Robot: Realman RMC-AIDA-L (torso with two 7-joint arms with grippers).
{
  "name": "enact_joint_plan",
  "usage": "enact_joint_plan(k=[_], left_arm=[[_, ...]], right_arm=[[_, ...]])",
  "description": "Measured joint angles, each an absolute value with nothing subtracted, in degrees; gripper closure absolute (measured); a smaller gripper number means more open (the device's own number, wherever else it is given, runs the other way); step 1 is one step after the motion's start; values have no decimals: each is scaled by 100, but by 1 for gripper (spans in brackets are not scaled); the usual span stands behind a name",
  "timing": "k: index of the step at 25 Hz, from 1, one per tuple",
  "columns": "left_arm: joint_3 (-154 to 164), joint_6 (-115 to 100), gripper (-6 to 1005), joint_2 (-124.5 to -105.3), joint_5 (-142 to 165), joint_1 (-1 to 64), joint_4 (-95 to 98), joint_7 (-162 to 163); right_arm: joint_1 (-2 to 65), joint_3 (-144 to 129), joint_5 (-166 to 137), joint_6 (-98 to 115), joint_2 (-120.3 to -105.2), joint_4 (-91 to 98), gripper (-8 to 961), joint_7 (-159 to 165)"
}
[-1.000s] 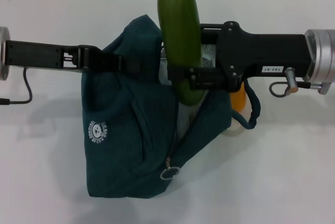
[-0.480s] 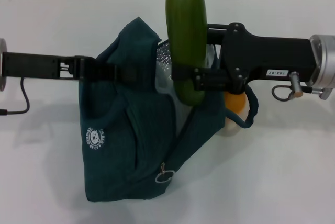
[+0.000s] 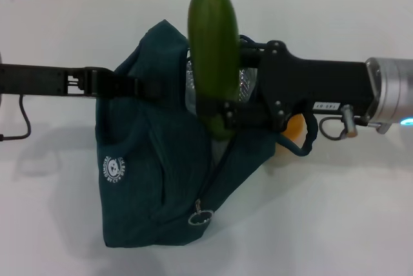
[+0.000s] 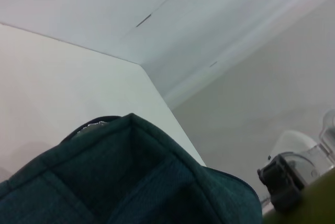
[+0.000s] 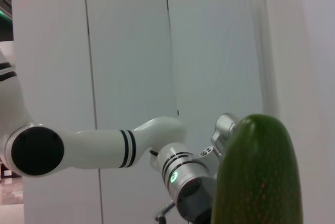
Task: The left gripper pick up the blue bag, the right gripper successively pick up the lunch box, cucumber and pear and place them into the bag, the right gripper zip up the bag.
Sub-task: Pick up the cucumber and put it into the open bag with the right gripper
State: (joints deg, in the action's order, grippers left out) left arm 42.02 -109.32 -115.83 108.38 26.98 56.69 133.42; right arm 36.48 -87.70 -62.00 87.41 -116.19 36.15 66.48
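Left gripper (image 3: 145, 88): reaches in from 9 o'clock in the head view, its fingers clamped on the upper edge of the blue bag, at the bag's 10 o'clock side.

Blue bag (image 3: 155, 166): stands on the white table (image 3: 348, 211) at the centre, mouth open toward 12 o'clock, silver lining (image 3: 245, 82) showing inside; white round logo (image 3: 116, 167) at its 8 o'clock, ring zip pull (image 3: 201, 216) near its 6 o'clock edge. In the left wrist view only its dark teal top (image 4: 125, 182) shows.

Right gripper (image 3: 216, 113): comes in from 3 o'clock, closed tight around the lower part of the cucumber, directly above the bag's open mouth.

Cucumber (image 3: 212, 57): upright, its lower end at the bag's opening, its top toward 12 o'clock; its green skin (image 5: 259, 177) fills the near part of the right wrist view.

Pear (image 3: 293, 126): a patch of orange-yellow at the bag's 3 o'clock side, mostly hidden under the right arm; probably resting on the table just beside the bag.

Lunch box: cannot be made out.
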Motion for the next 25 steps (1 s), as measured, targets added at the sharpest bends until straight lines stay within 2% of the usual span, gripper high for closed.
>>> enact_joint_plan(k=[25], left_arm=[[4086, -10943, 948, -11579, 10837, 2680, 5669, 13363]], right_arm=[[3659, -9062, -5976, 8606, -11619, 3206, 229, 6127]])
